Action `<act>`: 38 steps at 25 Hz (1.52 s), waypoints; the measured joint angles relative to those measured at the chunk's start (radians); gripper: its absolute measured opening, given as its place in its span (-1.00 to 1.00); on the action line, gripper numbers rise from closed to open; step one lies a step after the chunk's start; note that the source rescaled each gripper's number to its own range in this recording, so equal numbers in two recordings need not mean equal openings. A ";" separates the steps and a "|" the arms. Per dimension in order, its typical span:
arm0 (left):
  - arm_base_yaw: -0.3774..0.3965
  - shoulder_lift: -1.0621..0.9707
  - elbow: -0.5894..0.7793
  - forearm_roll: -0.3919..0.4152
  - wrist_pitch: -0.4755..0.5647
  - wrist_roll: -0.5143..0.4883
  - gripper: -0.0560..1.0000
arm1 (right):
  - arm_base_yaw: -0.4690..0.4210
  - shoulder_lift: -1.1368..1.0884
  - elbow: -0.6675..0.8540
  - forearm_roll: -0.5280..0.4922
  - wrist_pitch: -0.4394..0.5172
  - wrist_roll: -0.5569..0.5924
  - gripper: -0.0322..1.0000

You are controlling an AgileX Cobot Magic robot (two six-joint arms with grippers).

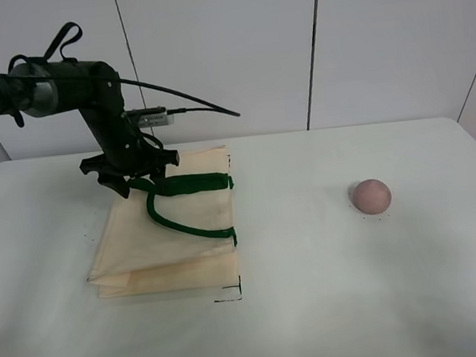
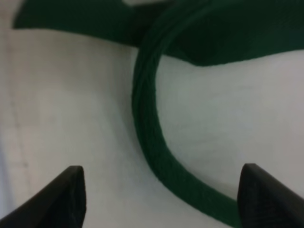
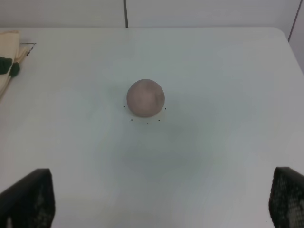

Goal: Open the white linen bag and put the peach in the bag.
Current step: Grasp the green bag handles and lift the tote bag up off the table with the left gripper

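The white linen bag (image 1: 168,240) lies flat on the left of the table, its dark green strap handles (image 1: 190,186) looped on top. My left gripper (image 1: 137,178) is open and hangs low over the bag's far end, at the straps. In the left wrist view the cloth (image 2: 71,114) and a curved strap (image 2: 152,137) fill the frame, and the open gripper (image 2: 164,199) straddles the strap with its fingertips (image 2: 64,197) apart. The peach (image 1: 371,195) sits alone on the right. In the right wrist view the peach (image 3: 146,98) lies ahead of my open, empty right gripper (image 3: 159,199).
The white table (image 1: 317,297) has its far edge against a panelled wall (image 1: 226,53). Small black corner marks (image 1: 230,295) sit by the bag's near right corner. A corner of the bag (image 3: 7,52) shows at the side of the right wrist view.
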 joint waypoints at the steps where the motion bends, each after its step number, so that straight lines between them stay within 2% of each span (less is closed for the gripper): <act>1: 0.000 0.013 0.000 -0.001 -0.001 0.000 0.93 | 0.000 0.000 0.000 0.000 0.000 0.000 1.00; 7: -0.002 0.083 0.000 -0.018 -0.014 -0.002 0.93 | 0.000 0.000 0.000 0.000 0.000 0.000 1.00; 19: -0.011 0.103 0.070 -0.015 -0.176 -0.006 0.93 | 0.000 0.000 0.000 0.000 0.000 0.000 1.00; 25: -0.011 0.103 0.087 -0.009 -0.205 -0.009 0.87 | 0.000 0.000 0.000 0.000 0.000 0.000 1.00; 26: -0.011 0.103 0.087 -0.007 -0.205 -0.009 0.78 | 0.000 0.000 0.000 0.000 0.000 0.000 1.00; 28: -0.011 0.103 0.087 -0.005 -0.205 -0.009 0.47 | 0.000 0.000 0.000 0.000 0.000 0.000 1.00; 33: -0.011 0.099 0.087 0.008 -0.204 -0.011 -0.80 | 0.000 0.000 0.000 0.000 0.000 0.000 1.00; 34: -0.011 0.098 0.087 0.011 -0.202 -0.011 -0.89 | 0.000 0.000 0.000 0.000 0.000 0.000 1.00; 38: -0.011 0.097 0.063 0.011 -0.157 -0.013 -0.89 | 0.000 0.000 0.000 0.000 0.000 0.000 1.00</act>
